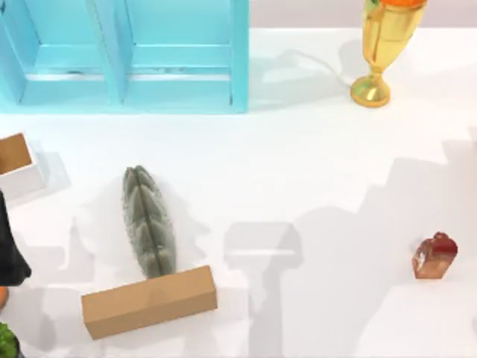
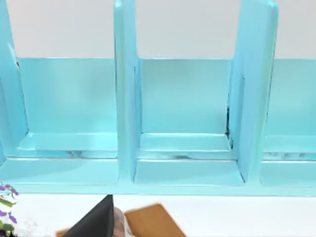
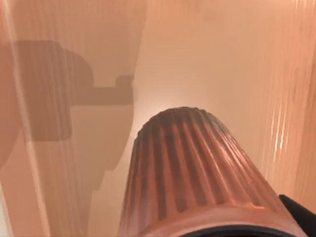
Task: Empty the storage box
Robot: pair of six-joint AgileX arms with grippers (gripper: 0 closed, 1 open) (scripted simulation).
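Along the top view's upper left: a light blue storage box (image 1: 134,60) with upright dividers, standing on the white counter (image 1: 313,149). Seen from the left wrist view facing its compartments head-on. At the counter's left edge: a small white box (image 1: 16,160) with a brown inside, cut off by the frame. Just below it, the dark left arm (image 1: 9,253), and a green plant (image 1: 6,339) in the corner. In the left wrist view, one dark part of the left gripper (image 2: 96,222) low in front of the storage box; cannot tell how wide it stands or whether it holds anything. Further right, well apart from the storage box: a grey-green ribbed cactus-like object (image 1: 149,224) lying flat, its lower end touching or just beside a long cardboard box (image 1: 149,300). At upper right, an upright gold trophy (image 1: 380,52). Near the right edge, a small red-brown object (image 1: 434,256). In the right wrist view, a ribbed cylinder (image 3: 197,173) up close, a dark bit of the right gripper (image 3: 302,213) beside it; cannot tell its opening.
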